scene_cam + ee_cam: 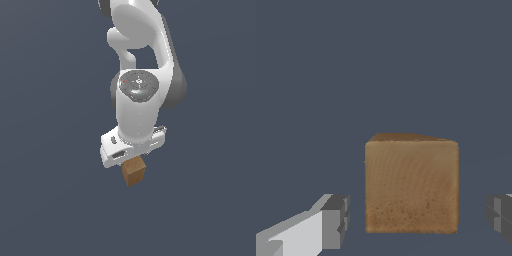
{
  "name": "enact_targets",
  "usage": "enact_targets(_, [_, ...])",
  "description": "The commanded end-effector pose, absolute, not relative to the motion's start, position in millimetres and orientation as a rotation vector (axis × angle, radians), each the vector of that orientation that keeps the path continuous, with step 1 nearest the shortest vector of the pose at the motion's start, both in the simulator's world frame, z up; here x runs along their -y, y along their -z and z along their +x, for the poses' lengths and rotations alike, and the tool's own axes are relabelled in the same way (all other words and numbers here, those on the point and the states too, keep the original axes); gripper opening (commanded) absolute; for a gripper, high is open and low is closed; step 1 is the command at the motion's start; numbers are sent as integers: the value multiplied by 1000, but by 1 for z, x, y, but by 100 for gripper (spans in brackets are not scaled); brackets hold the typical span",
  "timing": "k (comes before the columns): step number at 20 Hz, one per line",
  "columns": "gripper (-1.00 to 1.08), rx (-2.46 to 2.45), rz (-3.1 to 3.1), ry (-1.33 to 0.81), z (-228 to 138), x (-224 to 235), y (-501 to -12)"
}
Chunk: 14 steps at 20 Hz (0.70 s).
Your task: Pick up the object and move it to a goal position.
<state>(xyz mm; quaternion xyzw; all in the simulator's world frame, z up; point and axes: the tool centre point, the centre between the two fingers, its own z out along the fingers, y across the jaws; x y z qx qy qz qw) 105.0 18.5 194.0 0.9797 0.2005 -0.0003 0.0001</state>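
Note:
The object is a small brown wooden cube [134, 171] with plain faces. In the exterior view it sits just under the white gripper [131, 159], whose fingers are hidden behind the hand. In the wrist view the cube [411, 185] stands between the two grey fingertips [335, 222]. There is a small gap on each side, so the pads do not touch it. The gripper [417, 220] is open around the cube.
The white arm [142, 60] reaches down from the top of the exterior view. The surface around the cube is plain dark blue-grey [50, 200], with no other objects or marker in view.

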Motion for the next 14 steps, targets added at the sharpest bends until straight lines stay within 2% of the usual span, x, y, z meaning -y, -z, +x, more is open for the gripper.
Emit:
enact_targets(1, [100, -636, 3077, 0, 107, -18, -193])
enact_targets(7, [100, -634, 3077, 1, 105, -19, -184])
enact_targets(14, [100, -636, 3077, 0, 105, -18, -149])
